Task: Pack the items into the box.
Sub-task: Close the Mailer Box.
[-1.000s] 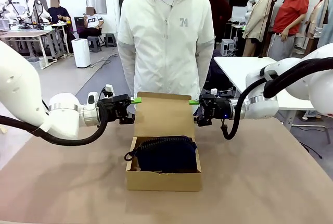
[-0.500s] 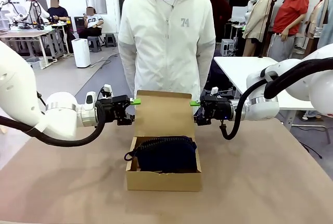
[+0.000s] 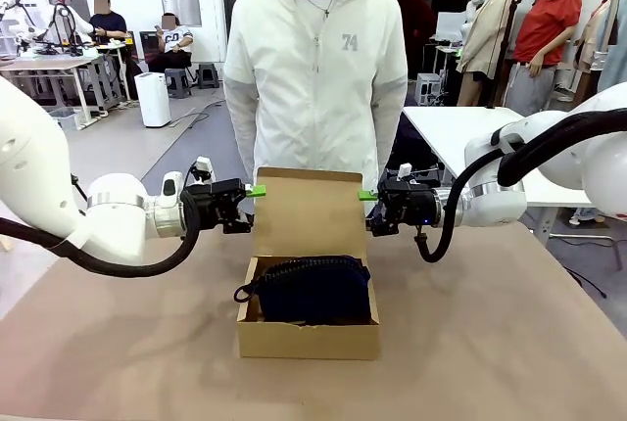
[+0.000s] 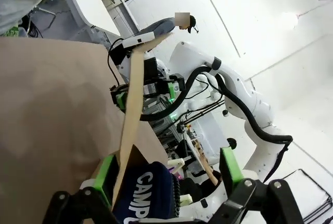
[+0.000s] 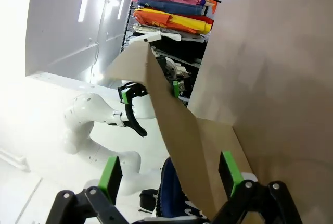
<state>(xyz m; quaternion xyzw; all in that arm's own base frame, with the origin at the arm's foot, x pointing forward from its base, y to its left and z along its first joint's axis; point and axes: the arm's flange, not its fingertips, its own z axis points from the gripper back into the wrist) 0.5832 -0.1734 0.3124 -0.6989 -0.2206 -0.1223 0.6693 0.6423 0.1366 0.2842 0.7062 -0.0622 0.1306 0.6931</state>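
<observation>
Table (image 3: 549, 343): brown top, wide, person in a white zipped jacket (image 3: 313, 78) standing at its far edge, arms down at the sides.

Left arm (image 3: 59, 206): white, comes in from the left, wrist level, reaching toward the middle. Right arm (image 3: 549, 166): same posture from the right.

Box (image 3: 307, 338): brown corrugated cardboard, sits on the table midway between the arms, near the robot's side. Flap lid (image 3: 309, 215) stands upright from the box's far wall.

Pouch (image 3: 313, 289): navy blue fabric, lies inside the box and covers most of its floor; its dark loop (image 3: 245, 293) hangs over the left wall. White lettering on the pouch in the left wrist view (image 4: 143, 195). Other contents, if any, hidden beneath it; cannot tell.

Left pincer (image 3: 251, 204): released, fingers spread wide, at the lid's left edge. In its wrist view the lid's edge (image 4: 130, 120) runs up between the two green pads (image 4: 106, 174), close by one pad; contact cannot be made out.

Right pincer (image 3: 369, 210): released likewise, at the lid's right edge; the lid (image 5: 177, 130) passes between its green pads (image 5: 227, 169).
</observation>
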